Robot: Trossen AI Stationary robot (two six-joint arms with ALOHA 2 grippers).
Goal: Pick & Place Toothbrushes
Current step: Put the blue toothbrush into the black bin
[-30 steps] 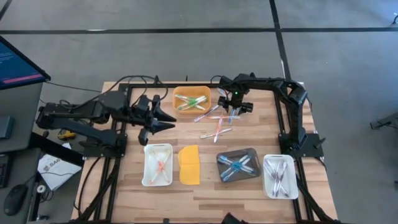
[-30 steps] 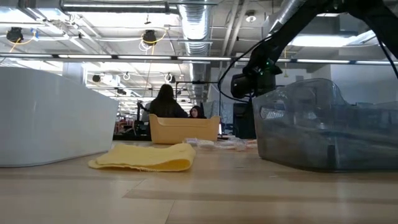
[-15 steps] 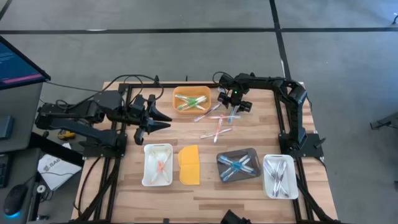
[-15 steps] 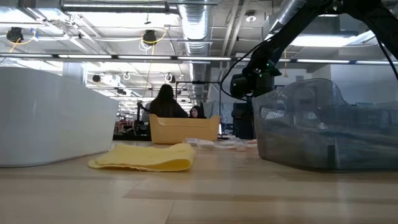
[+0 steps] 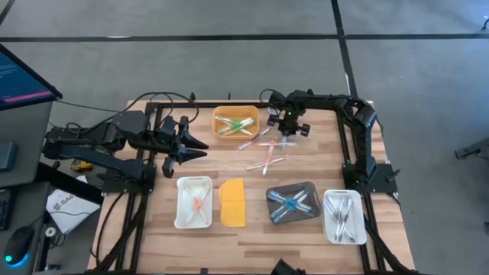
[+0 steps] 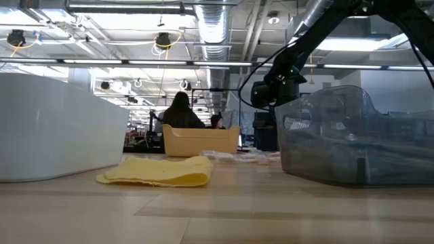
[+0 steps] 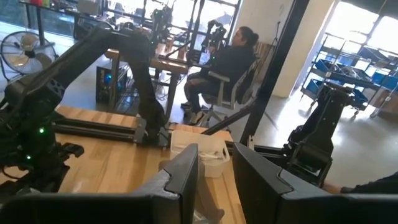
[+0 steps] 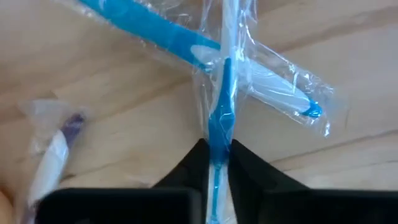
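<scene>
Four trays: orange bin at far side holds green toothbrushes; white tray has pink/orange ones; dark tray has blue ones; clear tray at right has white/clear ones.
Progress: partly done, my guess. Some brushes sorted by colour into the three near trays; a loose pile left on the table between bin and dark tray.
Right gripper: mine, down over the far end of the loose pile, just beside the bin. Wrist view shows my fingers nearly together, pinching a wrapped blue brush between the tips. It lies over another blue wrapped one.
Lifted or not: cannot tell.
Left gripper: waiting at left of the bin, above the table, jaws parted, nothing between them.
Where blue brush goes: dark tray, judging by its contents.
Left to do: carry this one over, then the rest of the pile.
In the way: crossed brush under mine, crinkly wrap may drag it along. White-purple brush nearby. Yellow cloth lies flat between white tray and dark tray, not on my path.
Beyond table: a person seated at a desk, another robot arm in my left wrist view.
</scene>
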